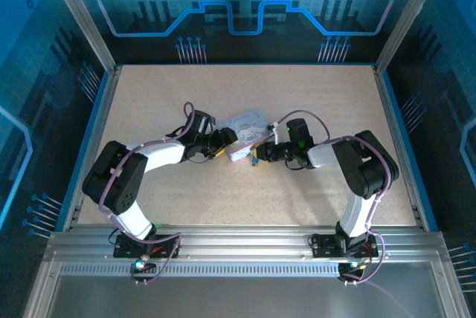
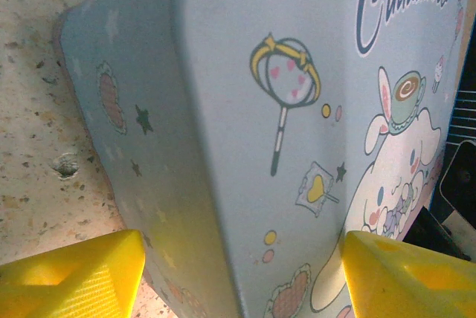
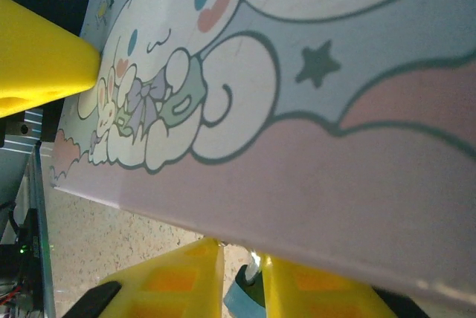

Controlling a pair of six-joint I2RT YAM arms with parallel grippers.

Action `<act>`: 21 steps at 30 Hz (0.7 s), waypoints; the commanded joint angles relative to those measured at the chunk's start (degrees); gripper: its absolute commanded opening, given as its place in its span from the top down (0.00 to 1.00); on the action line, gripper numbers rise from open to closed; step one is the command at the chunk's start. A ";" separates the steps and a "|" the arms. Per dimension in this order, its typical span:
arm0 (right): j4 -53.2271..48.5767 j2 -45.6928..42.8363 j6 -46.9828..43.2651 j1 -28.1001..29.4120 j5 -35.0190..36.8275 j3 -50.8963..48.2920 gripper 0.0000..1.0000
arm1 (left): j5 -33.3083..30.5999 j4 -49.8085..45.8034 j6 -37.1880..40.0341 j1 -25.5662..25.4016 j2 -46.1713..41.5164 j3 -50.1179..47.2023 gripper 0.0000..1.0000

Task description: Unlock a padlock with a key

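Padlock pinched between near-closed right jaws

I see the padlock, a small rounded blue-grey block, low between my right gripper's nearly closed yellow fingers, just beneath the tin box's edge. The key I can't make out.

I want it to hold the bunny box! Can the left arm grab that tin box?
Probably yes. The left gripper has its yellow fingers on both sides of the tin box and seems to pinch it, with nothing in the way.
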 commanded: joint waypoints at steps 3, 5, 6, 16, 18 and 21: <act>-0.79 0.02 0.00 0.51 1.10 0.54 0.84 | -0.92 -3.10 -0.33 -0.82 1.40 -1.19 0.29; -1.01 -0.37 -0.04 0.49 1.39 0.41 0.86 | -0.97 -3.12 -0.29 -0.82 1.38 -1.32 0.29; -1.15 -0.64 -0.11 0.43 1.45 0.32 0.87 | -1.00 -3.10 -0.33 -0.82 1.30 -1.33 0.29; -1.79 -2.81 0.22 -0.40 2.90 -0.12 0.93 | -1.05 -2.99 -0.30 -0.82 1.31 -1.63 0.29; -1.76 -3.11 0.68 -0.64 3.37 -0.12 0.93 | -1.06 -3.01 -0.33 -0.81 1.30 -1.66 0.29; -1.52 -3.46 1.59 -0.98 4.07 -0.04 0.94 | -1.06 -2.86 -0.33 -0.82 1.40 -1.75 0.29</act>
